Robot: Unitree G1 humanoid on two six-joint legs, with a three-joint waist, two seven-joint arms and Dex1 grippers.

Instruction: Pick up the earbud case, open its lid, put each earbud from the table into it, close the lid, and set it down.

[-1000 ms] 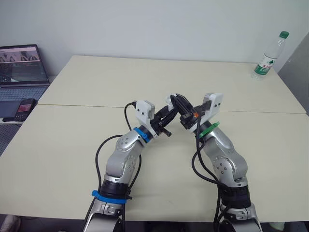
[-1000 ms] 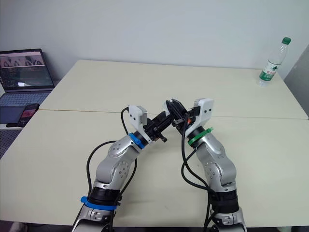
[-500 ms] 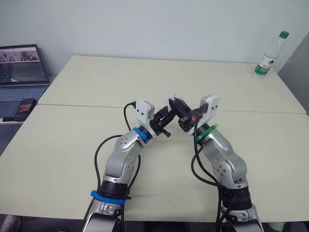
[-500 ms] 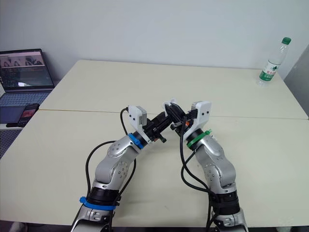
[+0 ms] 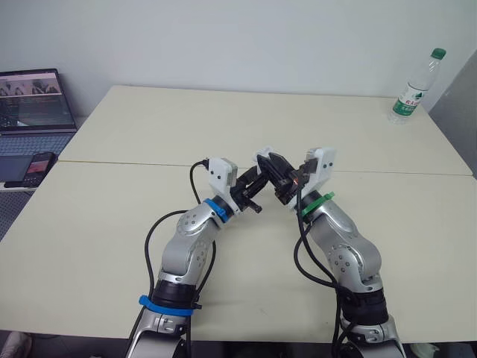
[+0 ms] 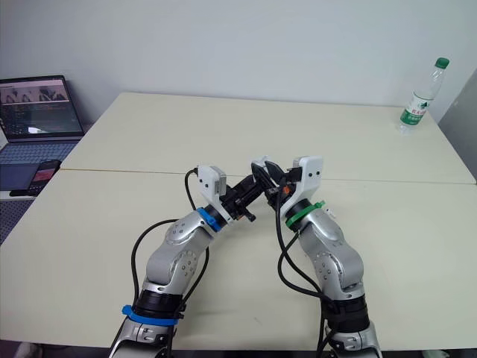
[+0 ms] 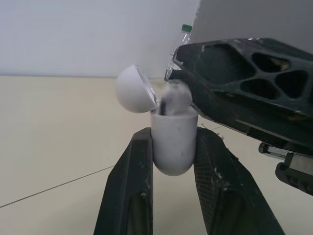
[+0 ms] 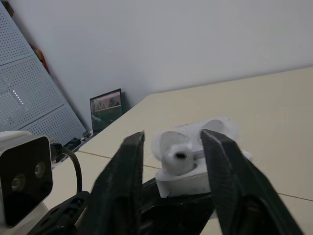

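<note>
Closer than a second ago, the earbud [image 8: 176, 152] now sits at the mouth of the case [image 7: 173, 144], lid [image 7: 134, 89] tipped open. The left gripper [image 7: 173, 136] clamps the case upright above the table [image 5: 149, 127]. The right gripper [image 8: 173, 137] is opening and has let go of the bud. Seating looks close, with lid closing still ahead.

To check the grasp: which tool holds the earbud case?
The left tool: the earbud case sits clamped between its fingers, lid open. The right tool only reaches toward its mouth.
</note>
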